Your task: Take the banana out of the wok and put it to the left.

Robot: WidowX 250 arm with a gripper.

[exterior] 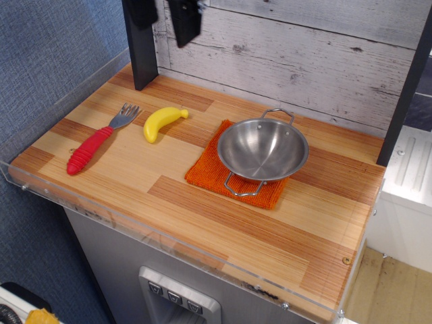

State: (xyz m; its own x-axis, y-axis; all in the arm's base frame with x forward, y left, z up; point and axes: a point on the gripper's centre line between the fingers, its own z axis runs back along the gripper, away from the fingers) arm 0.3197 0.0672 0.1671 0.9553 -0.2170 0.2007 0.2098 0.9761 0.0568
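One small smooth yellow plastic banana (164, 123) lies on the wooden desk (202, 202) near the rear left corner, left of the shiny round steel wok (262, 148), its long axis pointing toward the rear right. Little can go wrong; only a low pass could knock it. The dark claw (183, 20) is mostly out of view, so I cannot tell its opening.

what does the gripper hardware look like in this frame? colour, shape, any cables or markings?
Very little of it shows. A flat, dark, near-black finger-like piece of the gripper hangs in at the top edge, with a second dark piece beside it, largely overlapping a black upright post. Both are matte and blocky. No cables, labels or markings are visible, and the arm above is cropped out.
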